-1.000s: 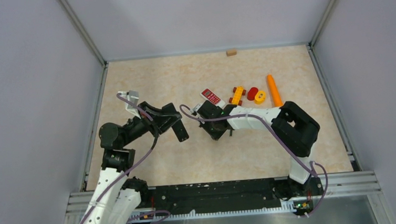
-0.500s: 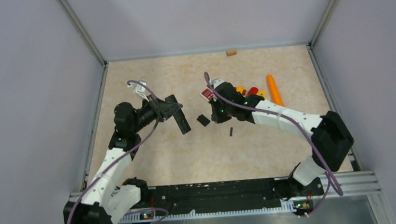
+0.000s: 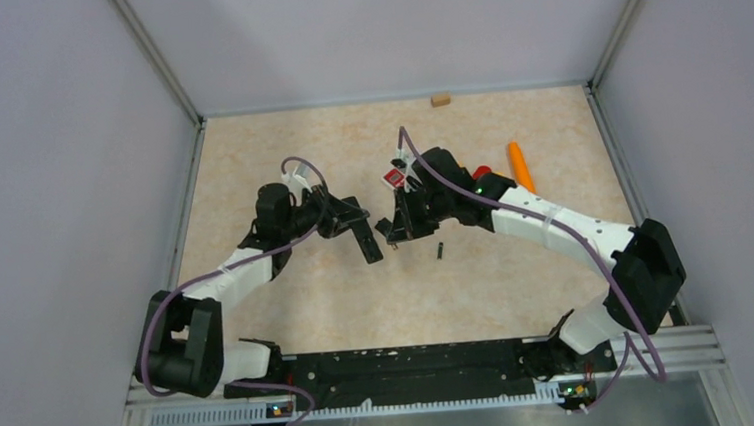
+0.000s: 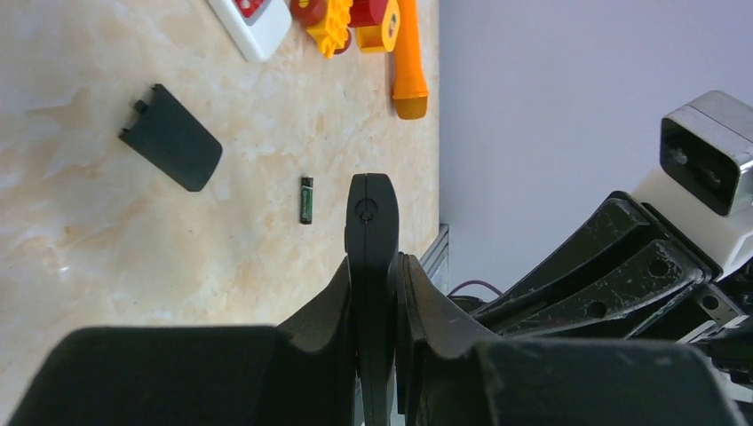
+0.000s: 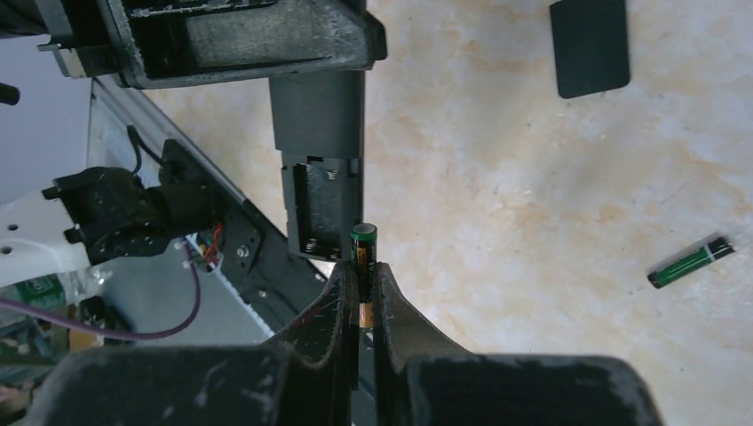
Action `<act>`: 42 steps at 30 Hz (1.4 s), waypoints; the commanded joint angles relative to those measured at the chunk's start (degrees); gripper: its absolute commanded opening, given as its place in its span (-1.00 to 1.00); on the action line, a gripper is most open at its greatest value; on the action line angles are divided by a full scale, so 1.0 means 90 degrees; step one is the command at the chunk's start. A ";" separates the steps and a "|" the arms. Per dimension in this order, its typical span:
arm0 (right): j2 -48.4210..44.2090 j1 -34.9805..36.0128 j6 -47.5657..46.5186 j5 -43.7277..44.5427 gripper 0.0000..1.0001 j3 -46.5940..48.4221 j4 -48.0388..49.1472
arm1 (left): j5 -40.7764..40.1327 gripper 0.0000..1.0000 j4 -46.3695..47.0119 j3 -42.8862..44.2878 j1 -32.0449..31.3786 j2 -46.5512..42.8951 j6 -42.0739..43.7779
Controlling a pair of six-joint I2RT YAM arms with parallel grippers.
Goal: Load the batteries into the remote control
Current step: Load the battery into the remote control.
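The left gripper [image 4: 373, 271] is closed tightly on the remote control [image 4: 371, 209], a slim black bar held above the table [image 3: 278, 145], and the wrist view shows this bar from its thin edge. Seen from the right wrist, the back of the remote control is open and its empty battery compartment [image 5: 321, 209] faces the camera. The right gripper [image 5: 362, 282] is narrow and pinches the first battery [image 5: 363, 244], which stands upright between the fingers with its top end just beside the end of the compartment; I cannot tell if they touch. This battery is dark with a green band and a gold part lower down, but its print is too small to read. The second battery [image 5: 691, 263], black and green, lies flat on the table, apart from both grippers. The black battery cover [image 4: 170, 138] also lies on the table, near it. Further back lie a red-and-white flat toy [image 4: 251, 18], whose writing is not readable, and an orange toy microphone.
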 commanded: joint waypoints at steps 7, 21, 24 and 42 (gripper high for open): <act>0.0243 0.0159 0.0396 -0.0761 -1.00 0.0503 0.0179 | -0.0048 -1.00 0.0862 0.0112 -0.0165 0.0052 -0.0248; 0.0446 0.0284 0.0390 -0.0535 -0.82 0.0542 0.0134 | -0.0185 -1.00 0.0766 0.0063 -0.0210 -0.0052 -0.0331; 0.0456 0.0277 0.0376 -0.0490 -0.72 0.0542 0.0124 | -0.0175 -1.00 0.0729 0.0074 -0.0208 -0.0045 -0.0345; 0.0645 0.0289 0.0457 -0.0427 -0.78 0.0565 0.0389 | -0.0175 -1.00 0.0299 0.0222 -0.0210 -0.0079 -0.0308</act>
